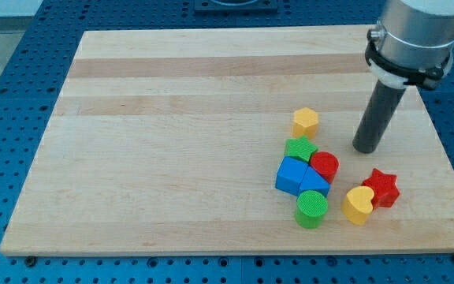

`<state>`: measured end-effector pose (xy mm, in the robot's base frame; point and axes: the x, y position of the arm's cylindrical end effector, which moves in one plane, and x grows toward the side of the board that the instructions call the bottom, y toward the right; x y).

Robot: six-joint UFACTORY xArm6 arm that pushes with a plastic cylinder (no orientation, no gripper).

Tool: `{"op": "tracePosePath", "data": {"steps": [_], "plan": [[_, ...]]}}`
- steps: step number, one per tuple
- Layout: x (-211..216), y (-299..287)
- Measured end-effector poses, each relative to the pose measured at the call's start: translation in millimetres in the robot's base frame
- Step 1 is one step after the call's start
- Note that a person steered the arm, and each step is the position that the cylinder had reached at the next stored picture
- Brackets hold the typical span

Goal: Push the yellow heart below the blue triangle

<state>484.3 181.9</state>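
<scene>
The yellow heart (359, 205) lies near the board's lower right, touching a red star (381, 188) on its upper right. The blue triangle (314, 184) sits to the heart's left, packed in a cluster with a blue cube (292, 174), a green star (300, 148), a red cylinder (325, 166) and a green cylinder (312, 209). My tip (364, 147) stands on the board above the heart and the red star, to the right of the red cylinder, touching no block.
A yellow hexagon (306, 121) lies alone above the cluster, to the left of my tip. The wooden board (172, 142) rests on a blue perforated table; its right edge is close to the red star.
</scene>
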Motion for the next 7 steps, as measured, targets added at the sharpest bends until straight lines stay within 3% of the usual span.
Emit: {"op": "tracePosePath", "data": {"steps": [1, 3, 4, 5, 6, 7], "plan": [[45, 15], [50, 32], [50, 75], [63, 75], [108, 75], [108, 69]]}}
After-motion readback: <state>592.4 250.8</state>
